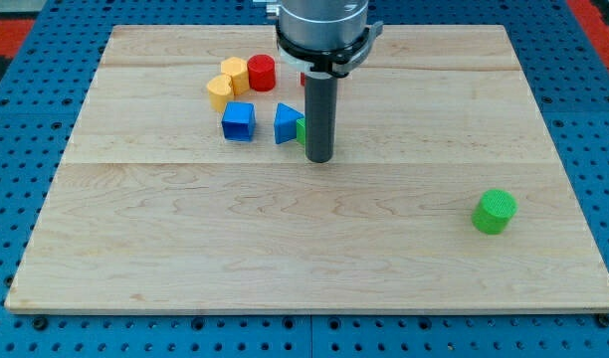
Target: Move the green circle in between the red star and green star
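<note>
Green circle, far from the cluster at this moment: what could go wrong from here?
1. The round green cylinder block sits near the wooden board's right edge; an off-centre push could roll it off.
2. My tip stands against the cluster, hiding most of a green block and a red one; moving away may knock them.

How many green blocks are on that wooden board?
2 show. A green cylinder block sits alone at the view's lower right. A sliver of another green block peeks out just left of the dark rod, beside the blue blocks. The rod may hide more.
</note>
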Robot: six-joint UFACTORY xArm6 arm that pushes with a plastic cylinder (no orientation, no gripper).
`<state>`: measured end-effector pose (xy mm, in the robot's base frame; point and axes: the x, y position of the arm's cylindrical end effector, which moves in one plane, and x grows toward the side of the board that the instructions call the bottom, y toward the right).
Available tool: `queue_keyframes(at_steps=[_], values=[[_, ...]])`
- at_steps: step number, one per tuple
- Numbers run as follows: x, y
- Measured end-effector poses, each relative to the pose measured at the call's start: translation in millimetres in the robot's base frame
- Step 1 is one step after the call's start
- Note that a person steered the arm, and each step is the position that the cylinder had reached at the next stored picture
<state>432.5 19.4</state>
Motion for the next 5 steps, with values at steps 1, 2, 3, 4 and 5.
queue_keyframes(at_steps=[1,2,3,4,5], values=[[-4.6,14.0],[-21.4,14.2],[-26.7,18.0],[-25.3,31.8],[-12.7,143.7]])
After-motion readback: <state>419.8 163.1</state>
